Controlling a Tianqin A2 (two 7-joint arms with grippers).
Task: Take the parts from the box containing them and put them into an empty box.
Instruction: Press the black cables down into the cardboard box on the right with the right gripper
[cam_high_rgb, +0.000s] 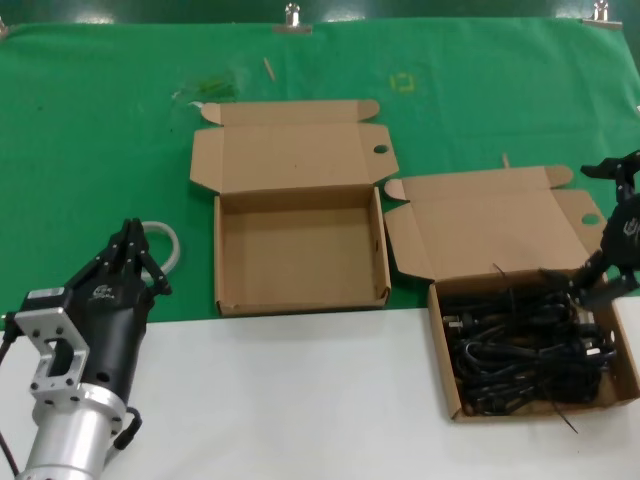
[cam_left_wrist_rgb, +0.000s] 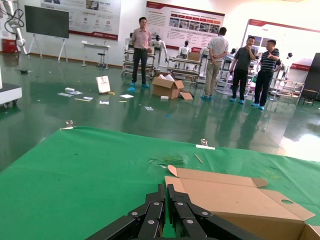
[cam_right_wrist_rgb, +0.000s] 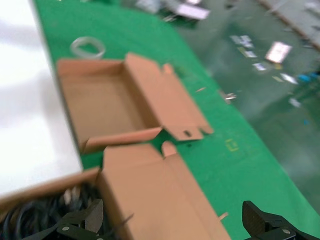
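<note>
The box containing the parts stands at the right with its lid laid back. Black cables fill it in loose coils. The empty box stands open in the middle. My right gripper is open wide over the full box's far right corner. In the right wrist view, my right gripper has the lid lying between its fingers, with cables beside one finger. My left gripper is shut and empty at the left, beside a whitish ring.
Green cloth covers the far half of the table, bare white top the near half. Metal clamps hold the cloth's back edge. A clear plastic scrap lies behind the empty box. People stand far off.
</note>
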